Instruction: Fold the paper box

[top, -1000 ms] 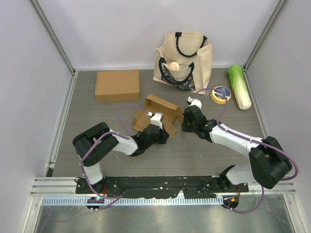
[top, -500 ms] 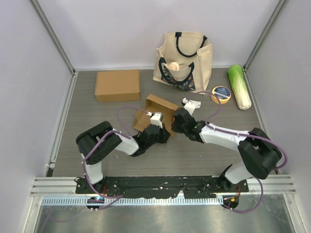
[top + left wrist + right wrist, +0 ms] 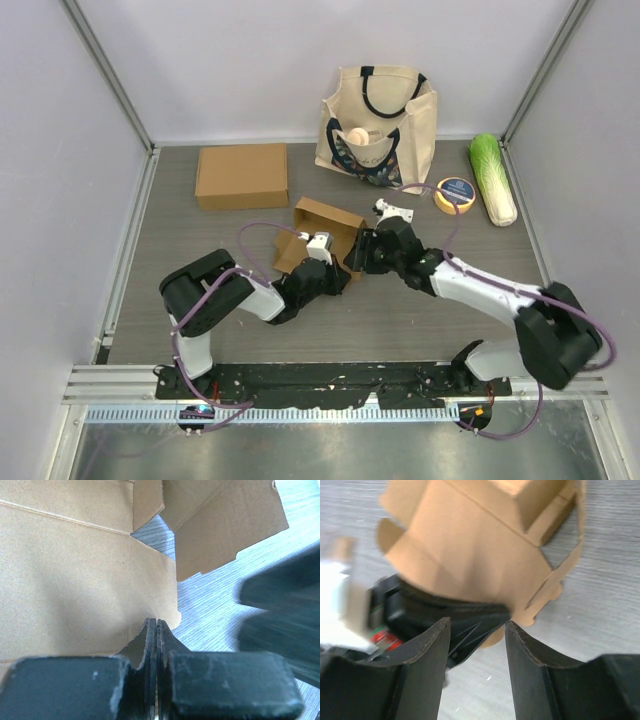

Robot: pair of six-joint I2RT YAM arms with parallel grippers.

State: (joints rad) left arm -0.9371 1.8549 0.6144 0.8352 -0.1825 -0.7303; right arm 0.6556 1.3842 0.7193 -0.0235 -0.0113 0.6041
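The brown paper box lies partly folded in the middle of the table, its flaps standing loose. My left gripper is shut at the box's near edge. In the left wrist view its fingertips press together against the box's wide panel, and I see nothing between them. My right gripper is open just to the right of the box. In the right wrist view the right gripper has only table between its fingers, with the box and the black left gripper right ahead.
A flat closed cardboard box lies at the back left. A cream tote bag stands at the back. A yellow tape roll and a napa cabbage lie at the back right. Walls close in both sides.
My right gripper has moved left toward the box and opened its jaws. The left gripper has stayed shut at the box's near edge.
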